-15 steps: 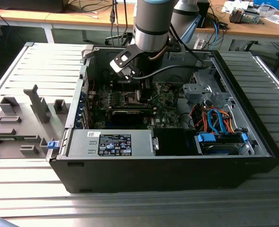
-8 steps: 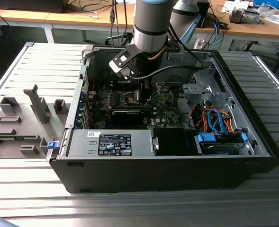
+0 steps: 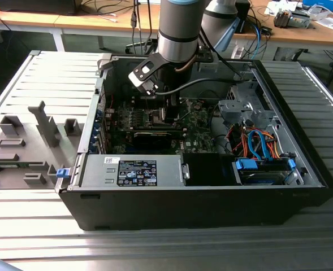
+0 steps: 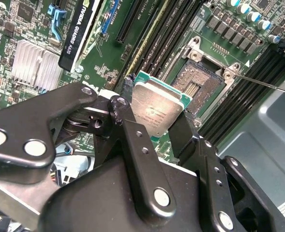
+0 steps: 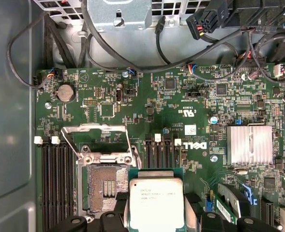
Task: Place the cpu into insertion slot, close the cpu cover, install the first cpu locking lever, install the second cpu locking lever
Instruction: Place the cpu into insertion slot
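The arm reaches down into the open computer case (image 3: pixel 200 197) on the slatted table (image 3: pixel 36 237). Its pincer (image 4: pixel 154 123) is closed to the width of the cpu (image 4: pixel 157 111), which is clamped by opposite edges between the two black fingers (image 4: pixel 132 140), silver-grey top showing. In both wrist views the cpu hangs above the green motherboard (image 5: pixel 181 96), just beside the insertion slot (image 5: pixel 106 186) and not seated in it; the slot lies bare, with the cpu cover (image 5: pixel 96 127) raised clear of it.
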Controlling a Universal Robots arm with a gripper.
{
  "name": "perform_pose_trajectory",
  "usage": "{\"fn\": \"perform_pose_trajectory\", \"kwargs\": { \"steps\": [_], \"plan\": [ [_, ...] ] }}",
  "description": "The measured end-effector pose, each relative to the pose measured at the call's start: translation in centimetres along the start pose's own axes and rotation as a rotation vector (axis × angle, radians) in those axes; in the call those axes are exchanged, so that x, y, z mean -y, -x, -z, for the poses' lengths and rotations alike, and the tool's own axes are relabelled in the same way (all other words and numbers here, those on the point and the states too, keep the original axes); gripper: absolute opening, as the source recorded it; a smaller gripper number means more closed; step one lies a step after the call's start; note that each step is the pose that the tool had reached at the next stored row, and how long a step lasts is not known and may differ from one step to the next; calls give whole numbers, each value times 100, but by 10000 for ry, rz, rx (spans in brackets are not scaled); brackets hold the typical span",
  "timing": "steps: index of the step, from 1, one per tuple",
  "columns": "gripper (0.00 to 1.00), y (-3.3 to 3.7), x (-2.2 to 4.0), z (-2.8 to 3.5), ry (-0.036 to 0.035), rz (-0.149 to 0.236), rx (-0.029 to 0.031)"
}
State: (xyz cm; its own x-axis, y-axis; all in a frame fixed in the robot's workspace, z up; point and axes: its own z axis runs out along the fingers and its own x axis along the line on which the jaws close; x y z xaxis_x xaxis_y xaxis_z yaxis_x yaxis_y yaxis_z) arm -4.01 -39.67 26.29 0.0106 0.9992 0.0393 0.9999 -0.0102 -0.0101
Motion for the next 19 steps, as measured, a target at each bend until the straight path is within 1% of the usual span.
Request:
{"fn": "perform_pose_trajectory", "kwargs": {
  "steps": [10,15,19],
  "plan": [
    [54,1,53,-2,0,0,0],
    [54,1,100,-6,0,0,2],
    [54,2,115,-11,-1,0,2]
  ]
}}
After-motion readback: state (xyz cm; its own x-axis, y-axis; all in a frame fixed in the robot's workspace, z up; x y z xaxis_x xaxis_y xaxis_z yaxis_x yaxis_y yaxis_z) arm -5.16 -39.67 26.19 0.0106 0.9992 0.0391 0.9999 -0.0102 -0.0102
